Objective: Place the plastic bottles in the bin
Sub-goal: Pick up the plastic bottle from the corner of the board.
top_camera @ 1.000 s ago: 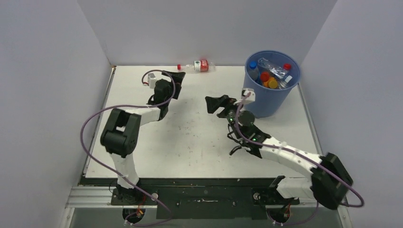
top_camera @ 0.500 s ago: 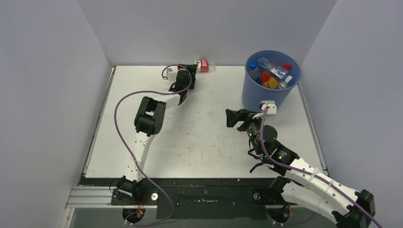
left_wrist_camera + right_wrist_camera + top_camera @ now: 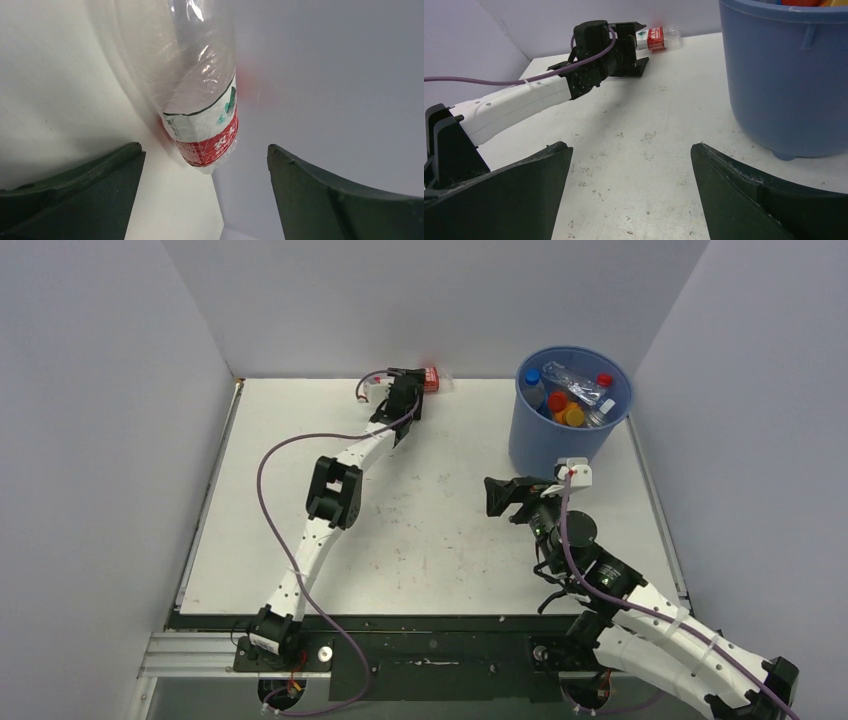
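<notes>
**One loose bottle at the back wall; both grippers spread and empty**

Item 1. Clear crumpled plastic bottle with a red-and-white label point(image 3: 200, 100). We found it lying on its side at the far edge of the white surface point(image 3: 430, 540), against the back wall and well apart from the bin. It was the only bottle we could see outside the bin.

Item 2. Left gripper point(image 3: 202, 147). The arm was stretched far out over the surface. The fingers stood wide, one on either side of the bottle's labelled end, and neither touched it as far as the wrist view showed. We judged this a straddle made ready for closing; nothing was gripped yet.

Item 3. Right gripper point(image 3: 631, 150). The fingers were wide with nothing between them. It hung high over the surface just beside the bin, pointing toward the left arm. We judged it parked clear of the other arm's reach.

Item 4. Round blue plastic bin, tapered toward its base point(image 3: 784, 75). It stood upright at the far right of the surface, near the right wall. Inside lay a heap of small plastic bottles point(image 3: 572, 395), clear ones among them, with blue, red and orange caps showing. We judged the task nearly done.

Item 5. Surface and room. The surface was scuffed and speckled with small dark marks. Plain pale grey walls point(image 3: 440, 300) closed it in on three sides. A purple cable point(image 3: 262, 475) looped along each arm.
</notes>
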Tool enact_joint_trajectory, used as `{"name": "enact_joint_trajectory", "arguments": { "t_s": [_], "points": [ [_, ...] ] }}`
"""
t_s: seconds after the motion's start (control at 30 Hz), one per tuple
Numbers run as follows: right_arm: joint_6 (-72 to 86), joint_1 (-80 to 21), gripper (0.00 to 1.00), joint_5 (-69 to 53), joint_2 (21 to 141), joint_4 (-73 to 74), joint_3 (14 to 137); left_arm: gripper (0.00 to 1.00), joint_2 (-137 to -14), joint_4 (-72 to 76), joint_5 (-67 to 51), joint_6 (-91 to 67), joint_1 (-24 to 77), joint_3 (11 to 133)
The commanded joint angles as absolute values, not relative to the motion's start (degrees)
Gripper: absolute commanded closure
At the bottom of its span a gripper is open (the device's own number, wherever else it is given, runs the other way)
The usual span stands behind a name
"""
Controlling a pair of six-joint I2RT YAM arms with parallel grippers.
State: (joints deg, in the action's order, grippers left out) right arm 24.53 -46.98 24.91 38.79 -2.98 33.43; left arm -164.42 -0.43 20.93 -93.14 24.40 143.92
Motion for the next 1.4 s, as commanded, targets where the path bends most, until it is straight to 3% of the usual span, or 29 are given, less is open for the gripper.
{"name": "enact_joint_trajectory", "arguments": {
  "t_s": [0.0, 0.67, 0.87, 1.13, 1.37],
  "points": [
    [20.56, -47.26, 0.07, 26.74, 37.64, -3.10, 35.44, 0.06, -167.64, -6.56, 24.55, -95.68, 24.46, 146.93],
    [16.20, -47.20, 0.04, 27.48, 37.68, -8.79, 31.95, 0.17, -182.24, 6.78, 32.17, -98.18, 19.90, 157.64],
    [15.94, -46.78, 0.04, 28.07, 39.88, -9.46, 31.79, 0.35, -183.27, 8.51, 32.21, -97.73, 18.91, 157.85],
    [16.27, -45.95, 0.04, 27.38, 40.56, -9.62, 31.57, 0.66, -182.73, 11.03, 31.52, -97.28, 18.37, 156.84],
    [17.38, -45.78, 0.04, 26.11, 40.86, -9.69, 32.00, 0.92, -176.32, 27.39, 30.68, -95.65, 18.41, 144.11]
  ]
}}
